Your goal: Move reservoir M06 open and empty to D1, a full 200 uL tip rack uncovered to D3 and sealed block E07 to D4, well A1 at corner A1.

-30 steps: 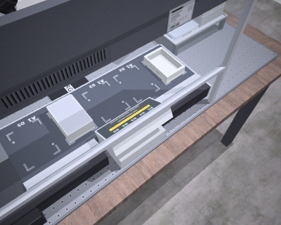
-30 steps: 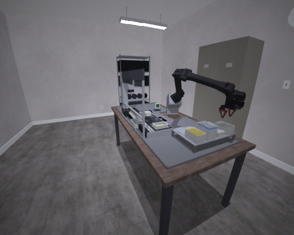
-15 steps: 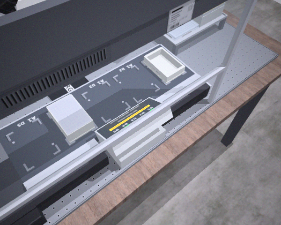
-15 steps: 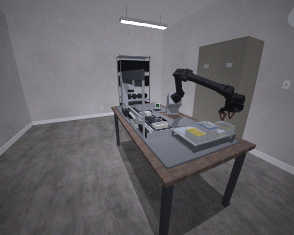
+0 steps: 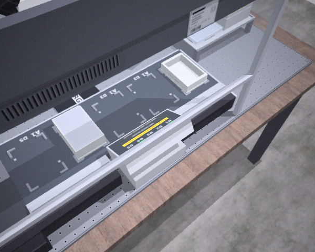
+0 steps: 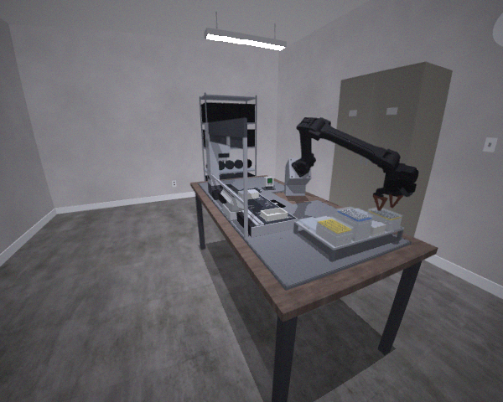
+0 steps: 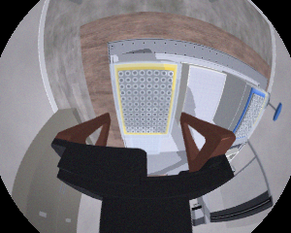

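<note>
Fully spread and holding nothing, the pincer is out of the top view; there the open reservoir (image 5: 184, 71) sits in the right-end brackets of the deck (image 5: 141, 93), and the sealed deep-well block (image 5: 78, 131) sits beside the D5 mark, with the D3 brackets bare between them. From the exterior view, the pincer (image 6: 386, 201) hangs just above a yellow-rimmed tip rack (image 6: 386, 214) on the shelf (image 6: 358, 249). From the wrist, that rack (image 7: 145, 99) lies between the brown fingertips, below them.
</note>
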You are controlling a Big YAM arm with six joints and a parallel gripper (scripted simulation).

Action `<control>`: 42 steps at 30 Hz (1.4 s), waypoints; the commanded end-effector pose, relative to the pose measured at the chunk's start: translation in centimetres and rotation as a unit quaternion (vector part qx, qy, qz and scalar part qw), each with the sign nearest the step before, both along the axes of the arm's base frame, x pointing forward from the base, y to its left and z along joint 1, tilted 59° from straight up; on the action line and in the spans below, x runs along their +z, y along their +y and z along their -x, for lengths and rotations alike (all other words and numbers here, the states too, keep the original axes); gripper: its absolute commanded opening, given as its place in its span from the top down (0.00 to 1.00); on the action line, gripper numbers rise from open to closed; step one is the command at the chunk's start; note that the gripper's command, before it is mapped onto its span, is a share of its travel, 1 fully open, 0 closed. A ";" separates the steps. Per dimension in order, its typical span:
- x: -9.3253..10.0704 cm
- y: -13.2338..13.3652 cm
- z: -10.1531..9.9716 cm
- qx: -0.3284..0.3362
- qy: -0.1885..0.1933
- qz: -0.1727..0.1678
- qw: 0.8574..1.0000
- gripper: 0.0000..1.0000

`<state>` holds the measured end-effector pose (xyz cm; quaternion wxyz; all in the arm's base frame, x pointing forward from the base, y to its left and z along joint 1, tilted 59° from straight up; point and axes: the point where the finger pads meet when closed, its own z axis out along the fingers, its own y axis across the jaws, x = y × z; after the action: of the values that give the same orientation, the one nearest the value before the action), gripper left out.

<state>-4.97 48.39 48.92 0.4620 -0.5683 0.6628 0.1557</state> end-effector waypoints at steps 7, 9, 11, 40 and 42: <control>-0.1 1.3 -1.0 -0.002 -0.001 -0.009 1.000 0.00; 1.5 0.9 -1.2 -0.002 0.004 -0.025 1.000 0.00; -0.4 1.8 -1.2 -0.002 -0.002 -0.008 1.000 0.00; 0.2 2.3 -1.4 0.002 0.004 -0.021 1.000 1.00; 0.2 2.3 -1.4 0.002 0.004 -0.021 1.000 1.00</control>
<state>-3.28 51.14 46.97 0.4628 -0.5680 0.6632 0.1529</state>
